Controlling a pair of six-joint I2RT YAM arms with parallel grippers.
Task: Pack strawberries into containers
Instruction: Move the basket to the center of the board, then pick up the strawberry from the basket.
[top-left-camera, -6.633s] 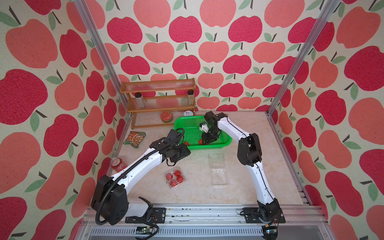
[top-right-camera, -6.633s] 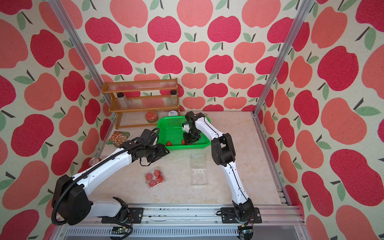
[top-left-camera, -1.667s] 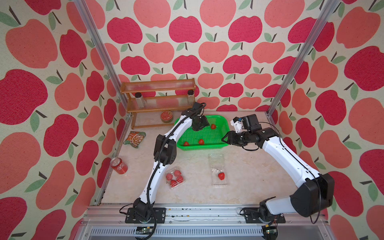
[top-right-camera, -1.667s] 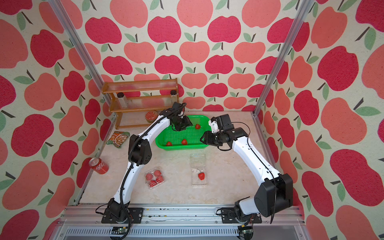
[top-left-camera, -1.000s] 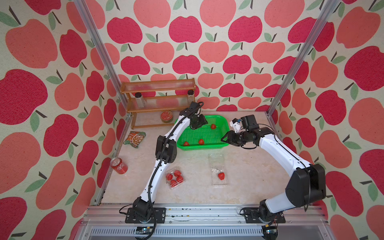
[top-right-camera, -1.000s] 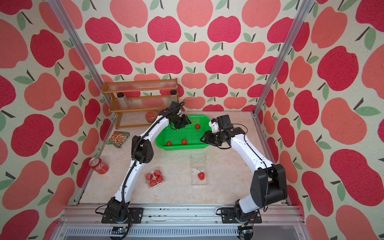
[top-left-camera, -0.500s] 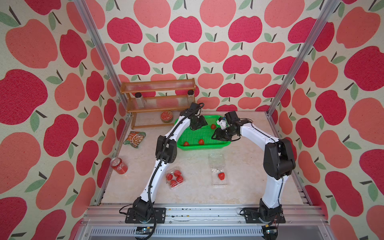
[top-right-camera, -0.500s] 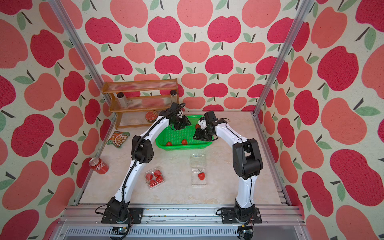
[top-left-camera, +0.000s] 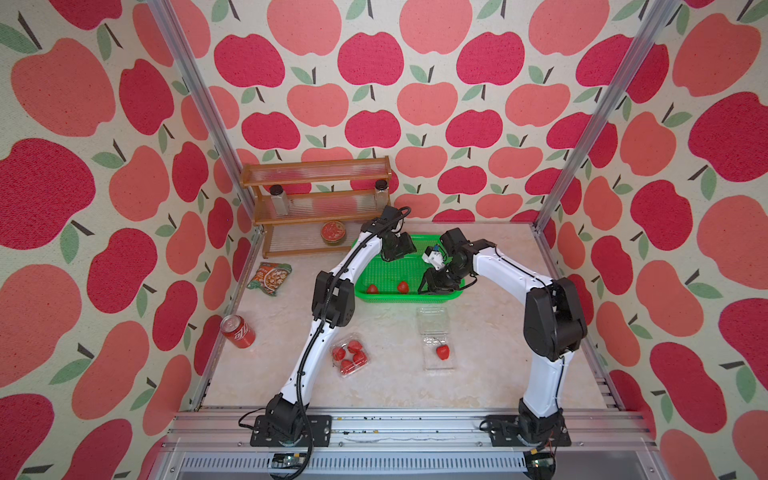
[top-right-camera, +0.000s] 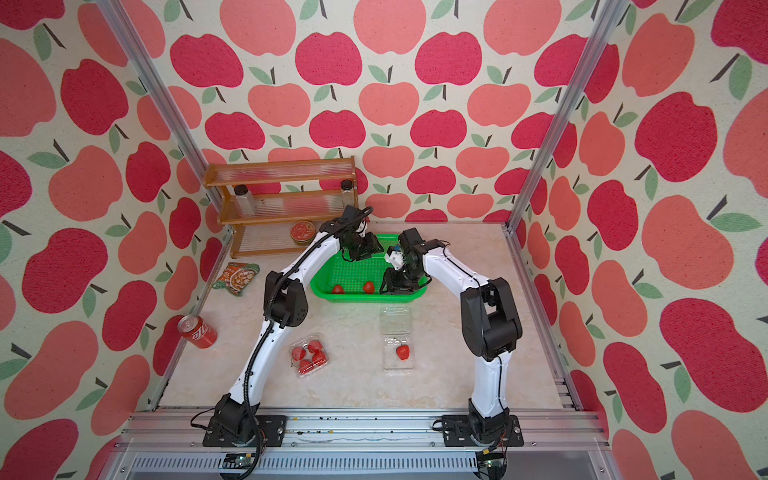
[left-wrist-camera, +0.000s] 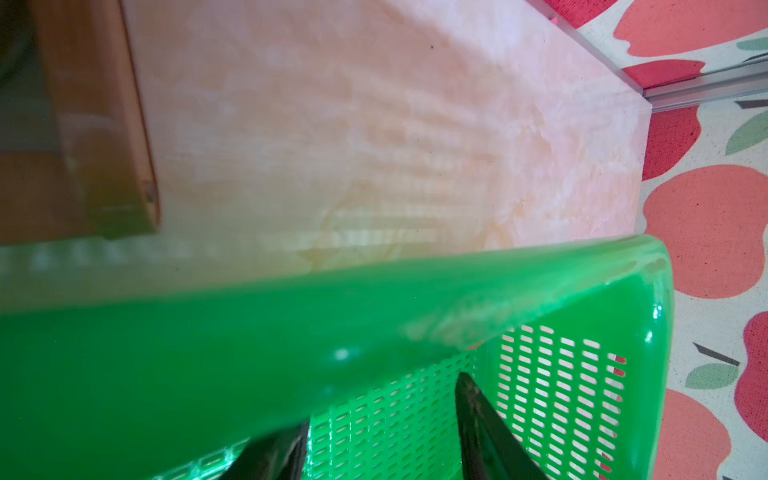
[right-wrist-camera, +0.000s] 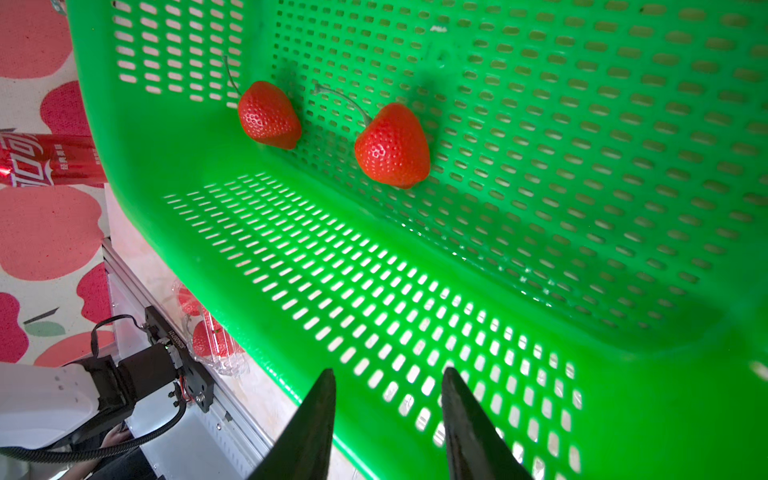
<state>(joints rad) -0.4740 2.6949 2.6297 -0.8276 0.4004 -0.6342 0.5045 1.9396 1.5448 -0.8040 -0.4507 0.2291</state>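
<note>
two strawberries (right-wrist-camera: 392, 145), green basket (right-wrist-camera: 540, 208), parted claw (right-wrist-camera: 388, 415)

two strawberries (top-left-camera: 387, 287) lie in the basket (top-left-camera: 386, 297), behind both containers (top-left-camera: 436, 340).

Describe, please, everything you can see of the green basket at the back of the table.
The green basket is a shallow rectangular tray of glossy plastic, with walls and floor perforated by small slots and a smooth rolled rim. It sits near the wooden shelf. Two strawberries lie inside by its near wall. The left tool is just inside its far rim; the right tool hangs open inside it.
</note>
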